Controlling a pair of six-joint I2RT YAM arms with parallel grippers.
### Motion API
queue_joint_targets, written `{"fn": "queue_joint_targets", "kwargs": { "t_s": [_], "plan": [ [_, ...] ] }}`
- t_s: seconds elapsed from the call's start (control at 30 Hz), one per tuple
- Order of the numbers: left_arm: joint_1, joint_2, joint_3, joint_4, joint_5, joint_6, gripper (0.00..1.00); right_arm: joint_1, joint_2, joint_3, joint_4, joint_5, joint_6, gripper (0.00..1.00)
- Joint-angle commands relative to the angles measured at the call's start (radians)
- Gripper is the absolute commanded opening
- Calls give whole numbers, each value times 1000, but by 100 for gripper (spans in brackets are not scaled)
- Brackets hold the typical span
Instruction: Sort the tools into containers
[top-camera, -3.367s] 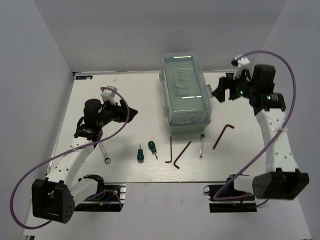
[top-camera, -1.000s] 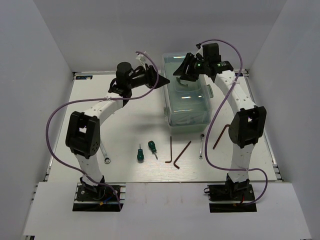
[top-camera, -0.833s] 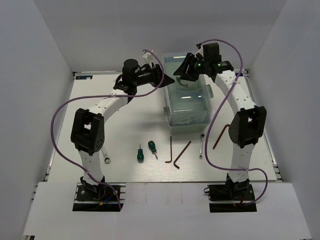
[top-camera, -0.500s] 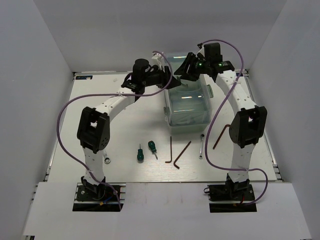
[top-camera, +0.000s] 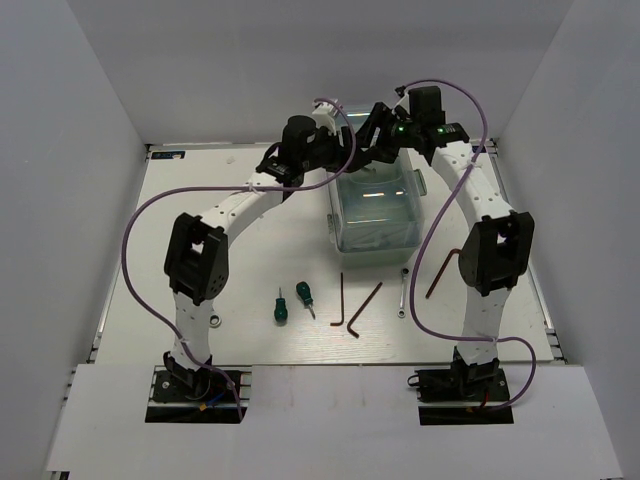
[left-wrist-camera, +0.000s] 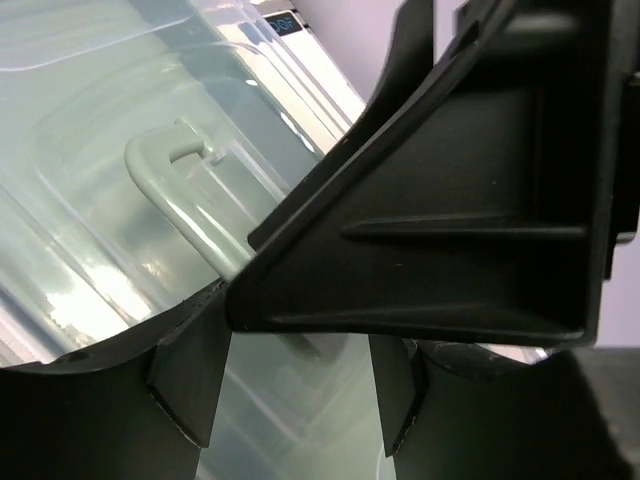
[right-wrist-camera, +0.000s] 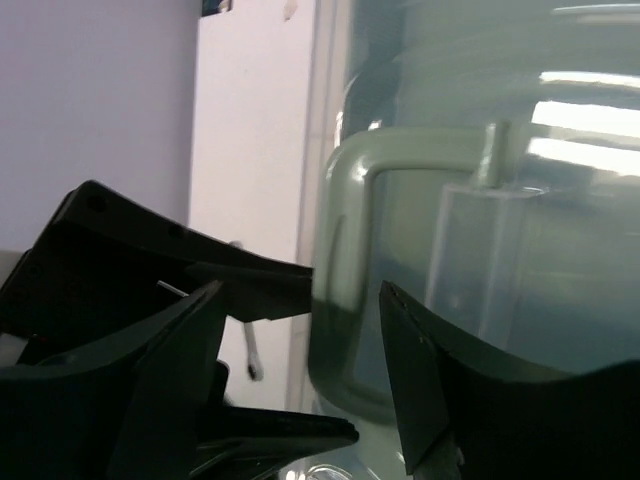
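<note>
A: Left gripper has swung over to the pale mint-green plastic toolbox at the far edge of the white counter, meeting the right gripper.
B: Both are spread open around its pale green lid handle. Crowded like that, they could collide.

Looks like a robot lab cell: plain white walls boxing in a white table, two arms bolted at its near edge, purple cables looping.

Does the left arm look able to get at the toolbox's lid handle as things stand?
Probably yes, though it is crowded. The left gripper is open just over the handle, which runs toward the gap between its fingers. The right gripper is at the same handle and hides part of it.
</note>
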Motion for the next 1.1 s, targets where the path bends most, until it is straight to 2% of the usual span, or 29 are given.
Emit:
{"fn": "queue_joint_targets", "kwargs": {
  "t_s": [0.0, 0.13, 0.17, 0.2, 0.3, 0.37, 0.4, 0.47, 0.5, 0.6, 0.63, 0.73, 0.87, 1.07],
  "plan": [
    [-19, 30, 40, -92, -96, -29, 65, -12, -70, 31, -26, 105, -98, 70],
    [-28, 39, 49, -92, -131, -48, 62, -28, -191, -24, -68, 382, -242, 72],
    [-37, 39, 49, -106, -131, -59, 62, -34, -214, -45, -62, 546, -255, 72],
    [-37, 39, 49, -106, -143, -59, 59, -40, -252, -132, -47, 589, -269, 72],
    [-37, 39, 49, -127, -153, -68, 54, -81, -364, -231, 51, 706, -339, 69],
    [-37, 39, 49, -127, -162, -77, 50, -123, -386, -349, 105, 733, -378, 66],
    [-37, 48, 59, -137, -162, -77, 45, -132, -401, -390, 111, 726, -390, 66],
    [-46, 48, 69, -147, -162, -77, 39, -184, -393, -434, 89, 683, -401, 62],
    [-46, 48, 69, -147, -162, -86, 36, -199, -372, -438, 54, 610, -399, 62],
    [-46, 68, 106, -147, -125, -97, 14, -272, -283, -437, -19, 476, -412, 62],
    [-46, 68, 117, -157, -114, -97, 0, -332, -224, -440, -28, 369, -412, 64],
    [-46, 77, 140, -148, -85, -120, 0, -425, -148, -472, 7, 135, -384, 69],
    [-46, 88, 200, -138, -62, -131, 0, -485, -59, -486, 139, -203, -415, 73],
    [-46, 110, 214, -160, -62, -131, 0, -514, 16, -480, 297, -366, -338, 73]
  ]
}}
